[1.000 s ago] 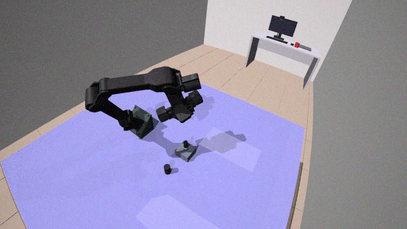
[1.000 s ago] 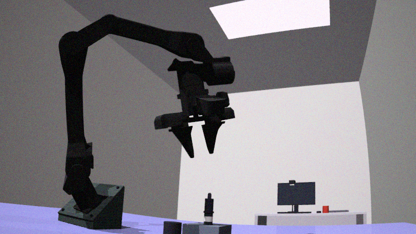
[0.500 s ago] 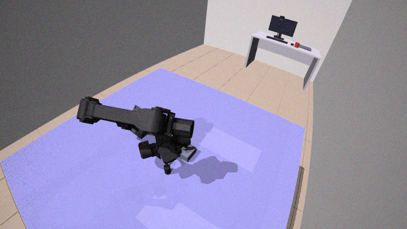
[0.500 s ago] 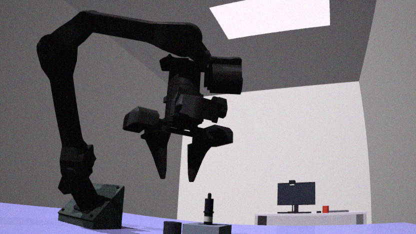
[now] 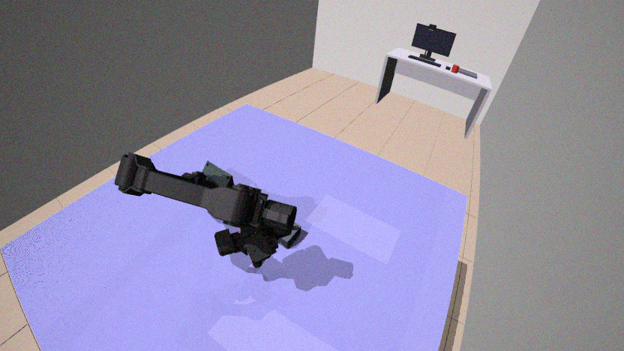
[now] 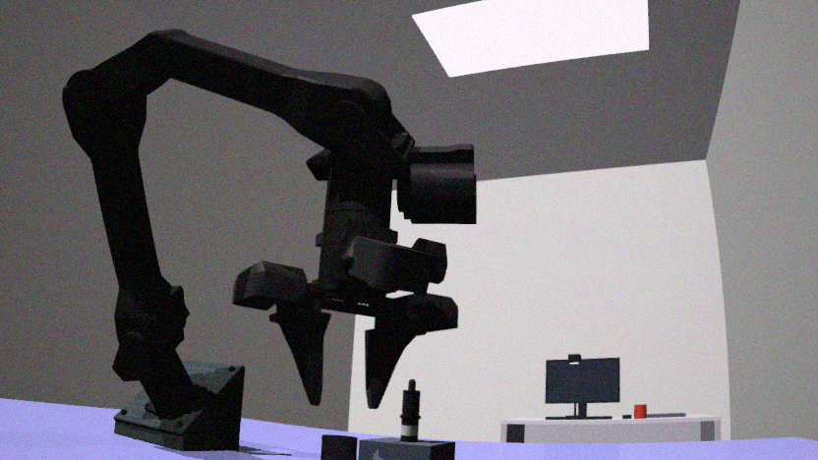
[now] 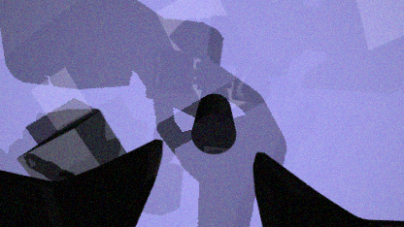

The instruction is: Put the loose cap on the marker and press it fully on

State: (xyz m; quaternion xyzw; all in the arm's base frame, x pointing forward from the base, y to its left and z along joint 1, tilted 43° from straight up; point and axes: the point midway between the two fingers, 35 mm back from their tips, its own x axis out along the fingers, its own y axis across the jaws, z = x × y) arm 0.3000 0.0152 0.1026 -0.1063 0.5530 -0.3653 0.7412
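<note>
The black cap [image 6: 339, 447] [image 7: 214, 123] stands on the purple mat. The grey holder block [image 5: 289, 238] [image 6: 406, 450] [image 7: 73, 145] is beside it. The dark marker [image 6: 410, 406] with a pale band stands upright in the block, tip up. My gripper [image 6: 343, 404] [image 7: 209, 153] is open and empty and points down. Its fingertips are above the cap, one to each side of it in the exterior view. The wrist view shows the cap between and slightly beyond the tips. In the top view the arm hides the marker and most or all of the cap.
The holder block and marker are close to the right-hand finger in the exterior view. The arm's base [image 5: 217, 175] [image 6: 222, 412] is at the left. A desk [image 5: 436, 72] [image 6: 606, 428] with a monitor and a red cup stands far off by the wall.
</note>
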